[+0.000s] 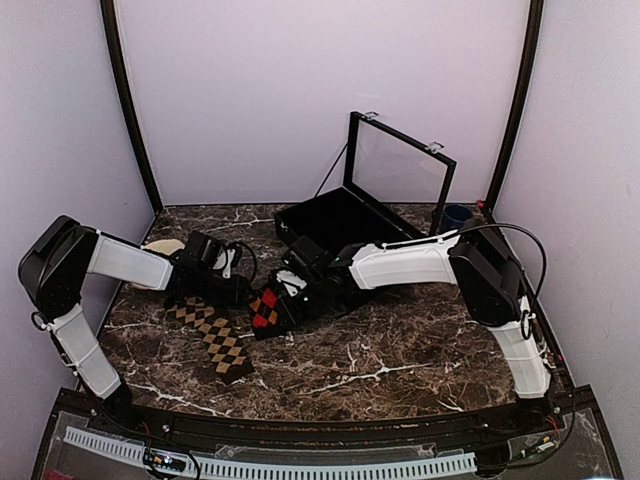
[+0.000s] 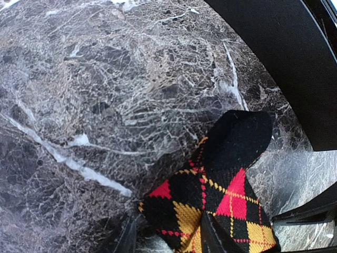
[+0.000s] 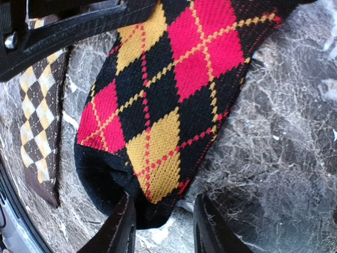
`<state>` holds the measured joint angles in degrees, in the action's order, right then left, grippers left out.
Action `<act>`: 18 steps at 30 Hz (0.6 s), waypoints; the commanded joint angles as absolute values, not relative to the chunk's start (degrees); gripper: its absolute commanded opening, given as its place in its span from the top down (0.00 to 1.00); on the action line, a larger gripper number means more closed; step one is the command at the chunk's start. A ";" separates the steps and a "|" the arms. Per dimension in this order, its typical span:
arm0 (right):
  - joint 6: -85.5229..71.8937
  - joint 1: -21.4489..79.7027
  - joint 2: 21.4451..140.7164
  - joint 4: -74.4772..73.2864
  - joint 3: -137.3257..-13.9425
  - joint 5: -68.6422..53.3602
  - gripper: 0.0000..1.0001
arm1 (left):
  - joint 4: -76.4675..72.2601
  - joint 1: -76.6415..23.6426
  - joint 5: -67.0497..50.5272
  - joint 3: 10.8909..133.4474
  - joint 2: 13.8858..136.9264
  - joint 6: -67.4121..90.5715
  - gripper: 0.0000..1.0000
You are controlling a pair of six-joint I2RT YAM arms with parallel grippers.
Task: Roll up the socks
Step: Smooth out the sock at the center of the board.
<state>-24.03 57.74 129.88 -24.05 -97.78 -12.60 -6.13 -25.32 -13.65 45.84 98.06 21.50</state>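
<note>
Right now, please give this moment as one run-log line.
task: roll socks | red-and-orange argyle sock: unrolled | tan argyle sock: flat, unrolled | left gripper: at red-and-orange sock, grip unclear | right gripper: open, astride its black end

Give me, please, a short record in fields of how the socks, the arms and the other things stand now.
target: black argyle fabric sock with red-and-orange diamonds, flat on the dark marble table, not rolled
waiting: black argyle fabric sock with tan diamonds, flat, to its left, apart
left arm: jaws open, astride the red-and-orange sock near its black toe
right arm: jaws open, astride its other black end
behind: black box with raised glass lid; dark blue cup
</note>
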 commanded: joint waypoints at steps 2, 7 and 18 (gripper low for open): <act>-22.82 56.93 126.89 -22.75 -96.89 -11.99 0.62 | -4.81 -25.05 -12.88 47.43 98.16 21.71 0.55; -22.65 55.59 125.08 -21.28 -96.66 -12.17 0.60 | -5.09 -24.88 -12.66 47.92 98.97 21.58 0.55; -22.95 50.82 129.80 -19.81 -105.35 -15.29 0.65 | -3.60 -24.61 -11.51 49.77 101.77 21.86 0.57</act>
<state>-22.79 52.64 127.48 -22.35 -99.92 -12.78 -5.91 -25.04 -12.51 48.69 100.49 21.65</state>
